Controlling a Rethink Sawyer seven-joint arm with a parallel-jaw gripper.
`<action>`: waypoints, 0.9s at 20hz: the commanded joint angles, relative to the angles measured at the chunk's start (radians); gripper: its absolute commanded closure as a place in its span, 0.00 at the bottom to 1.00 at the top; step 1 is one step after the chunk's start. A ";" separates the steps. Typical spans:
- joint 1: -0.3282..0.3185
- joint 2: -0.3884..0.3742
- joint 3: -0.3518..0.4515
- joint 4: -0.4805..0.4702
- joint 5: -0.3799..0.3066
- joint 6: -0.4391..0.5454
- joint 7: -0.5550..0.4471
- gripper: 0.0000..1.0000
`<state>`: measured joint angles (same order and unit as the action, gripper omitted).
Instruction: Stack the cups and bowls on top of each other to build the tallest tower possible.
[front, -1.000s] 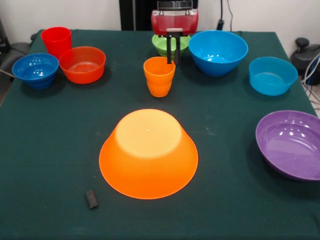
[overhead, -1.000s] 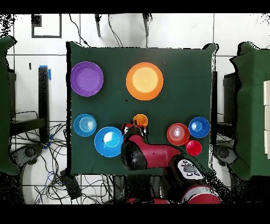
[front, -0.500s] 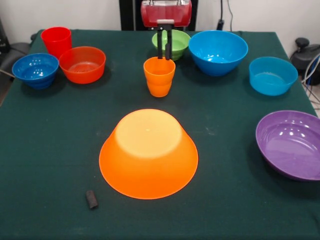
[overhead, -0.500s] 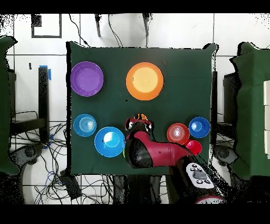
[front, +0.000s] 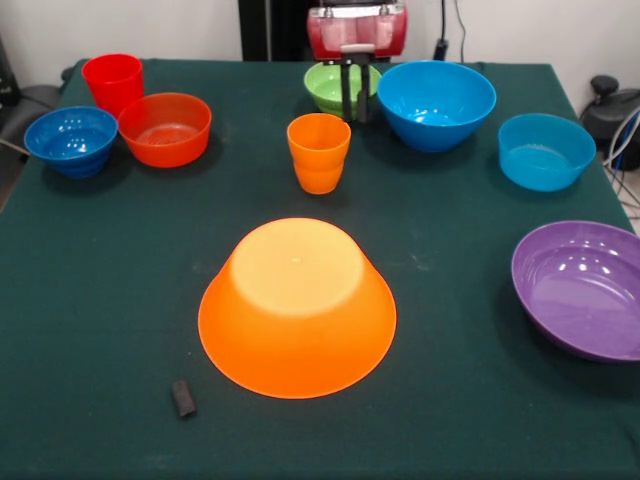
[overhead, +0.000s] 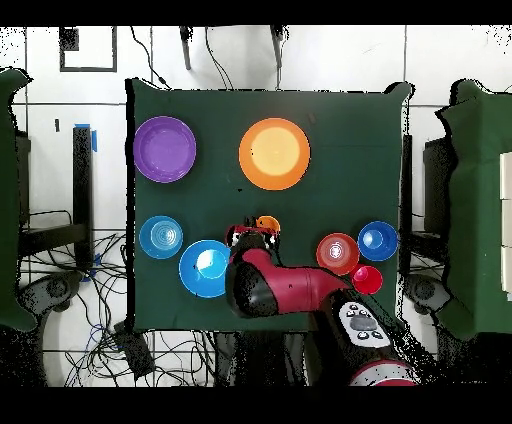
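The orange cup (front: 319, 152) stands upright mid-table, partly covered by the arm in the overhead view (overhead: 267, 223). My gripper (front: 355, 112) hangs behind it and to its right, in front of the green bowl (front: 330, 88), closed and holding nothing. The large yellow-orange bowl (front: 297, 305) lies upside down in front. At the left are the red cup (front: 112, 80), the orange-red bowl (front: 165, 128) and the dark-blue bowl (front: 71, 138). The big blue bowl (front: 436, 102), light-blue bowl (front: 546, 150) and purple bowl (front: 585, 288) sit on the right.
A small dark block (front: 182, 397) lies near the table's front edge, left of the big upturned bowl. From overhead, the red arm (overhead: 280, 290) covers the green bowl. Cables and chairs surround the green-clothed table (overhead: 350, 130).
In the front view the gripper swung left over the orange cup's rim, then back right; it now hangs beside the cup, in front of the green bowl. No bowl or cup moved.
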<state>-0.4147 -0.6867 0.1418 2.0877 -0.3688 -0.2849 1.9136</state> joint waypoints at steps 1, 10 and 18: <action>0.051 -0.042 0.056 0.042 0.070 0.116 0.172 1.00; 0.186 -0.151 -0.025 0.041 0.215 0.291 0.164 0.00; 0.349 -0.154 -0.152 0.058 0.285 0.268 0.186 0.00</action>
<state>-0.1560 -0.8419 0.0523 2.1040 -0.1519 -0.1070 1.9136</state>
